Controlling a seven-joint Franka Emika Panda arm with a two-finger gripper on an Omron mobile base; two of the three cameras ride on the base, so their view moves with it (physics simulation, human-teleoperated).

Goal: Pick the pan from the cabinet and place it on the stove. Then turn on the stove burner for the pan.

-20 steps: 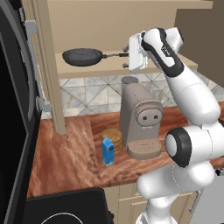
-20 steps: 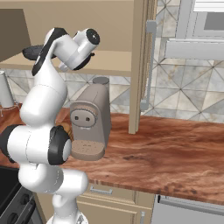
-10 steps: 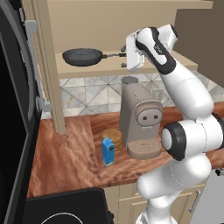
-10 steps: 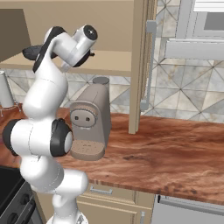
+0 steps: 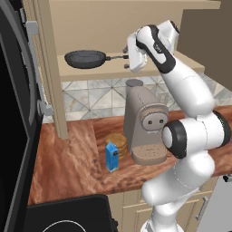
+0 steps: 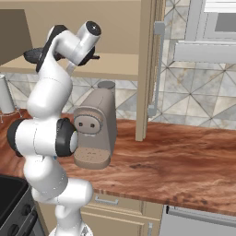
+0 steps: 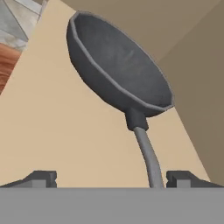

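Reddish wood desk (image 5: 68,158) is seen carrying one blue carton (image 5: 112,157), one stack of brown rounds (image 5: 117,141) and one tan coffee machine (image 5: 145,124). One pan (image 5: 84,59) is set on the cabinet (image 5: 50,27) shelf, handle toward the pincer (image 5: 127,56), whose fingers are spread either side of the handle, not pinching it

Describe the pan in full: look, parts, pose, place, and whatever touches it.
The pan is shallow, round and dark grey, matte like metal, with sloped walls and an empty bowl. A short dark collar joins it to a long thin handle. It sits upright and level on the tan shelf of the open cabinet, above the counter, handle pointing at the claw. The open claw straddles the handle's end, its fingers on either side and not closed on it. Only the shelf visibly touches the pan.
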